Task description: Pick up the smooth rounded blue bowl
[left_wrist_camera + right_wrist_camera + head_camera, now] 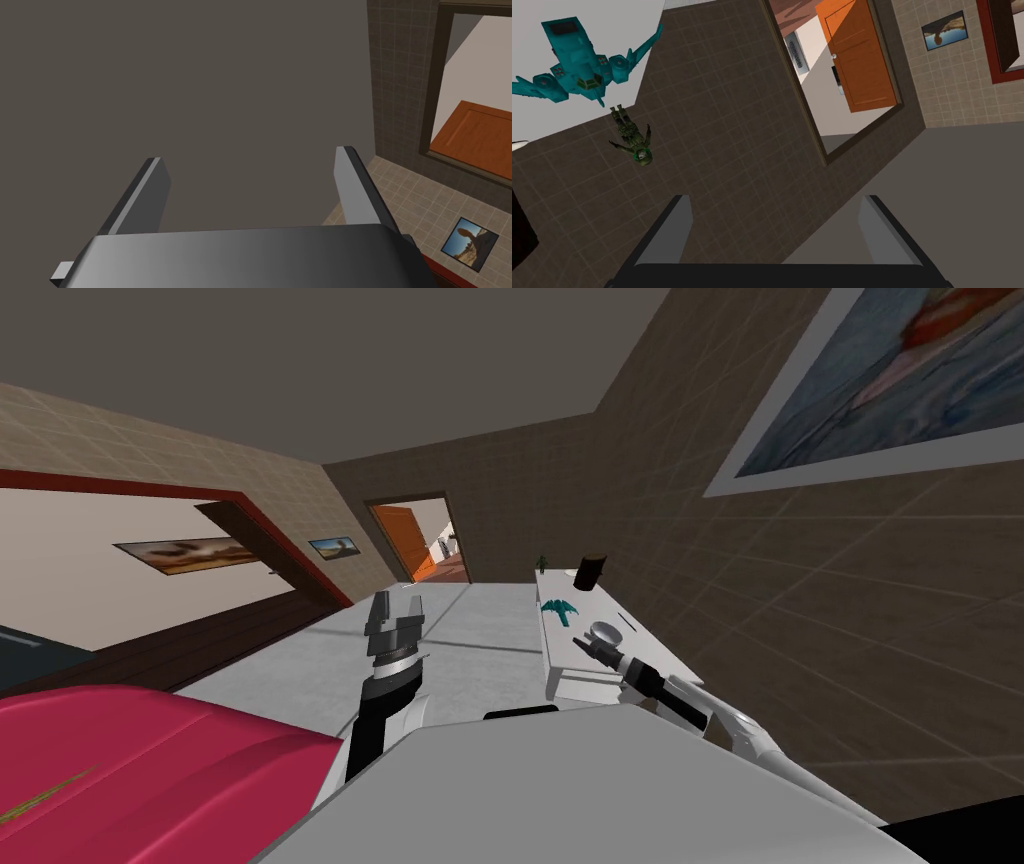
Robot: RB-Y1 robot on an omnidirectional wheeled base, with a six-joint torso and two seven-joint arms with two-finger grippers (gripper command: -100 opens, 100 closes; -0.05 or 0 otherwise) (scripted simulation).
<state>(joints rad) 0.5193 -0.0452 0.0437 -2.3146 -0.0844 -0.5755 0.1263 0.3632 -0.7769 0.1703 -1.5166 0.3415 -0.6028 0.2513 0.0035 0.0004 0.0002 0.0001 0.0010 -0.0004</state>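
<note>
The bowl (605, 633), drawn grey rather than blue, sat on the white tabletop (560, 660), just beside the right gripper (582, 644). It was judged rigid, light and slippery-sided, so the rim offered the surest hold. The right arm reached low along the tabletop with its fingers (679, 225) open and empty, while the left gripper (396, 606) stood upright, well apart, likewise open.
</note>
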